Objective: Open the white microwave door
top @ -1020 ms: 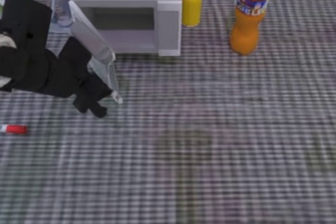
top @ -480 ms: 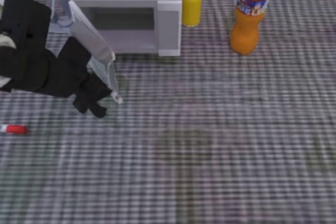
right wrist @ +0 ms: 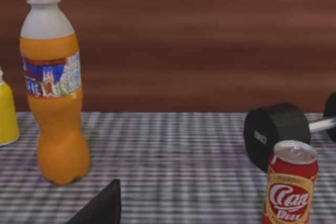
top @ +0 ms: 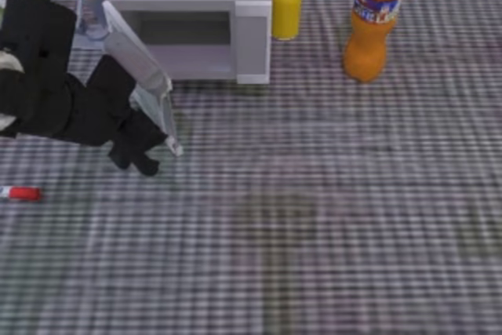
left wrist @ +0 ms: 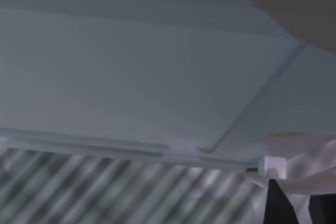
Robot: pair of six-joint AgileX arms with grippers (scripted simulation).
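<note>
In the top view, the white microwave (top: 188,17) stands at the upper left of the frame on the checked worktop (top: 329,217), its cavity exposed. The microwave door (top: 140,76) is swung well out from the front, hinged at the microwave's left side and angled down and slightly to the right in the frame; its free edge ends just beside our left gripper (top: 141,149), which sits left of centre, below the door. We cannot tell whether its fingers are clenched on the door edge or released, since the black arm hides them from above; the left wrist view shows the grey translucent pane (left wrist: 131,77) close up, with the worktop pattern beneath and the black fingertips at the lower right, at the door's edge. We judge the task essentially done: the door stands wide, and what may remain is letting go and withdrawing. Our right arm is outside the top view; the right wrist view shows only a dark corner of it at the bottom edge, so its fingers cannot be judged. An orange soda bottle (top: 375,17) and a yellow bottle (top: 286,1) stand to the right of the microwave, apart from it.
</note>
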